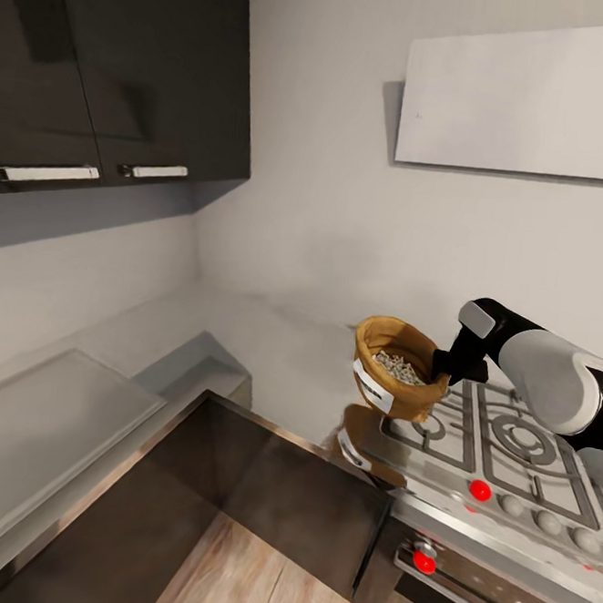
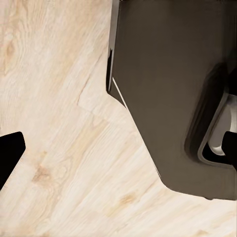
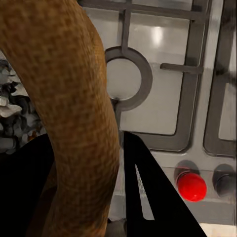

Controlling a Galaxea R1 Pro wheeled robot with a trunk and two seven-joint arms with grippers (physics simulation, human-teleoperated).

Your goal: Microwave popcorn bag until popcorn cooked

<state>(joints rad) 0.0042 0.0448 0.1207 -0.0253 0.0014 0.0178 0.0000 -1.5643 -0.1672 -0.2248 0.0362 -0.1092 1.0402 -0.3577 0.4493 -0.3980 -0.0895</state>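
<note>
The tan popcorn bag [image 1: 392,369] hangs in the air over the left edge of the gas hob, tilted toward me, its white label facing left. Whitish popcorn [image 1: 398,367] lies inside it. My right gripper [image 1: 442,361] is shut on the bag's thick rolled rim at its right side. In the right wrist view the rim [image 3: 74,98] runs between the black fingers [image 3: 145,192], with popcorn [image 3: 10,118] beside it. My left gripper [image 2: 120,148] is open, its fingertips wide apart over the light wood floor [image 2: 59,98]. The microwave is out of view.
The gas hob [image 1: 508,443] with red knobs [image 1: 480,490] lies under the bag, the oven [image 1: 495,597] below it. A grey countertop [image 1: 44,425] runs along the left wall. Dark wall cabinets [image 1: 130,67] hang at upper left, the white hood [image 1: 530,97] at upper right.
</note>
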